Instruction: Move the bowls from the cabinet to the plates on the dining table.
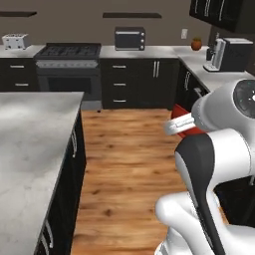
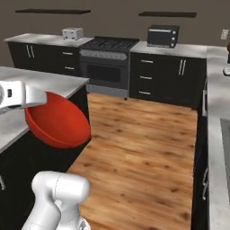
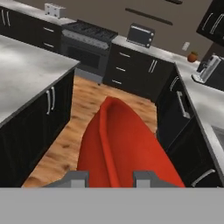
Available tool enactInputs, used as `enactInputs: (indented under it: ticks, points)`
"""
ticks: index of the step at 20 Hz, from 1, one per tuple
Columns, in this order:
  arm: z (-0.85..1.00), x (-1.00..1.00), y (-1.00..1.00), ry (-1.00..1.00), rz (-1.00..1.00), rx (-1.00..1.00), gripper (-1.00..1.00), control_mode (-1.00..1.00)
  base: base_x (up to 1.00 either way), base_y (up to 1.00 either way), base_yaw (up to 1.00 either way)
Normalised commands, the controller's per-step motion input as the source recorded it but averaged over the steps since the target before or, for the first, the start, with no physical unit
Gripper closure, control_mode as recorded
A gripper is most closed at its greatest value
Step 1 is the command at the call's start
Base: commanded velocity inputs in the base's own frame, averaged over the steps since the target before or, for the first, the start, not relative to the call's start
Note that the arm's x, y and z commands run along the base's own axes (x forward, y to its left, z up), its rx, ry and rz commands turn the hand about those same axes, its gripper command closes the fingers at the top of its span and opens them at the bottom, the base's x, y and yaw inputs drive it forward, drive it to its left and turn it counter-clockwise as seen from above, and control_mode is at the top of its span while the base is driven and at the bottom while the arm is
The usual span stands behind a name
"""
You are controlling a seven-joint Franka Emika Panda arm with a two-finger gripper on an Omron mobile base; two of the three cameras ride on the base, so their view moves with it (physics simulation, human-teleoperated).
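The red bowl hangs in the gripper, out over the wooden floor in the aisle. To the arm's left runs the marble-topped island, its edge just beside the bowl. Straight ahead, against the back wall, sits the stove, with the toaster on the counter to its left and the toaster oven on the counter to its right. Along the right side runs another counter, carrying the coffee machine, with a small pot in the far corner behind it. Above that corner hangs the cabinet.
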Motion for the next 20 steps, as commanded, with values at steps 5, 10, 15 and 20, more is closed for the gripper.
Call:
enactInputs:
  ticks: [5,10,15,20]
  points:
    - [0.0,0.0,0.0,0.0,0.0,0.0,1.0,1.0,0.98,-0.6,0.2]
    - [0.0,0.0,0.0,0.0,0.0,0.0,1.0,1.0,0.83,-0.25,0.32]
    - [0.0,0.0,0.0,0.0,0.0,0.0,1.0,1.0,0.47,-0.05,0.37]
    - [0.0,0.0,0.0,0.0,0.0,0.0,1.0,1.0,0.05,0.0,0.43]
